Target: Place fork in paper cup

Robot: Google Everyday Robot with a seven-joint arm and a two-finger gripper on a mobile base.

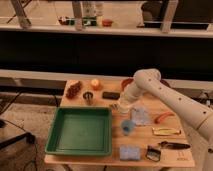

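Gripper [121,104] hanging low over table [175,159] centre, just right of dark metal cup [88,97]; fingers drawn together. Held item not discernible. Paper cup [123,105] sitting directly under gripper, white, round, largely covered. Fork not discernible. Arm [167,97] reaching in from right, smooth white casing. Green tray [80,131] lying near left, rectangular, raised rim. Blue cup [128,127] standing near of gripper. Blue sponge [129,152] resting at near edge. Black-handled knife [174,145] lying near right.
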